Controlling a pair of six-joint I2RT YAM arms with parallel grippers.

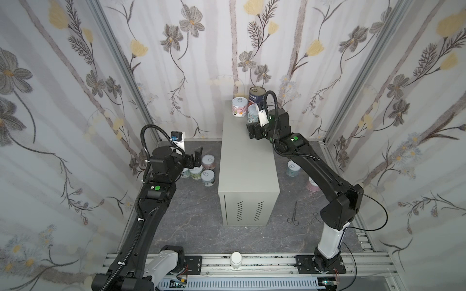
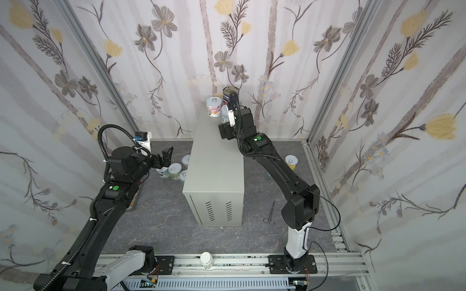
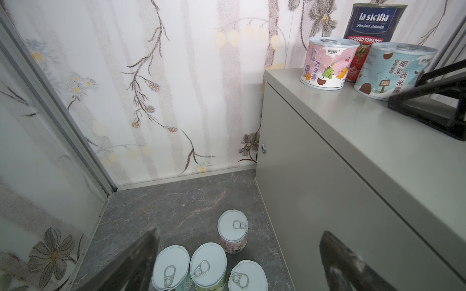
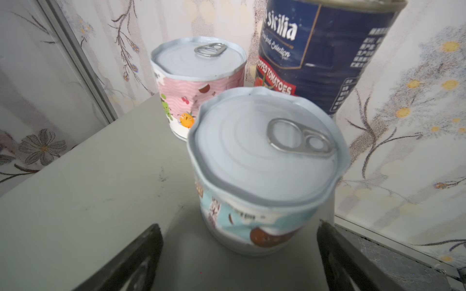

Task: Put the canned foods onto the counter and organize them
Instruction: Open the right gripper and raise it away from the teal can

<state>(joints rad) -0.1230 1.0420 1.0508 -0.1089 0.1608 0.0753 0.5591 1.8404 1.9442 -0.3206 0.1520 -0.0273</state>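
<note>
The counter [image 1: 248, 163] is a tall grey cabinet in the middle of the floor. At its far end stand three canned foods: a pink can [image 1: 239, 107], a tall dark blue-red can [image 1: 256, 95] and a teal can [image 1: 253, 113]. My right gripper [image 1: 253, 126] hovers over the counter top just in front of the teal can [image 4: 264, 163]. It is open [image 4: 238, 254], with the can standing free ahead of its fingertips. My left gripper [image 1: 195, 158] is open [image 3: 239, 254] above several white-lidded cans [image 3: 208, 264] on the floor left of the counter.
Three more cans [image 1: 293, 168] [image 1: 312, 184] stand on the floor right of the counter, partly hidden by the right arm. Scissors [image 1: 293, 213] and a second metal tool [image 1: 312, 219] lie near the counter's front right corner. Wallpapered walls close in on three sides.
</note>
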